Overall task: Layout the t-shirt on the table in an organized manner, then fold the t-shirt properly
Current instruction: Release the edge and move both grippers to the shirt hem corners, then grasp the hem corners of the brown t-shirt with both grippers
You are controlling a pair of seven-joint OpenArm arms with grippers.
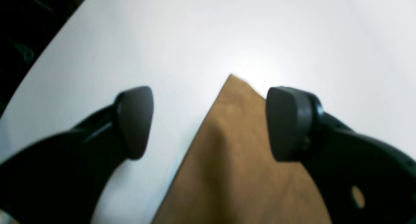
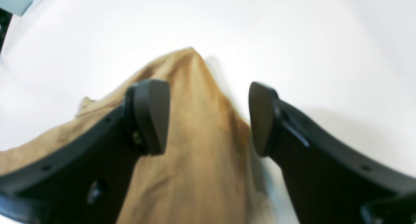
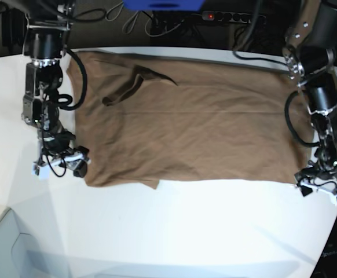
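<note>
The brown t-shirt [image 3: 186,121] lies spread out on the white table [image 3: 186,231], with a sleeve folded over near its back left and a small flap sticking out at its front edge. My left gripper [image 3: 319,188] hovers at the shirt's front right corner. In the left wrist view the left gripper [image 1: 208,123] is open, and the pointed shirt corner [image 1: 234,152] lies flat between the fingers [image 1: 135,121]. My right gripper [image 3: 61,165] is at the front left corner. The right wrist view shows the right gripper [image 2: 208,116] open over a raised ridge of the t-shirt [image 2: 195,136].
Cables and a power strip [image 3: 232,17] run behind the table's far edge, beside a blue object [image 3: 162,4]. The table's curved edge [image 3: 336,231] passes close to the left arm. A dark area off the table [image 1: 19,29] shows in the left wrist view.
</note>
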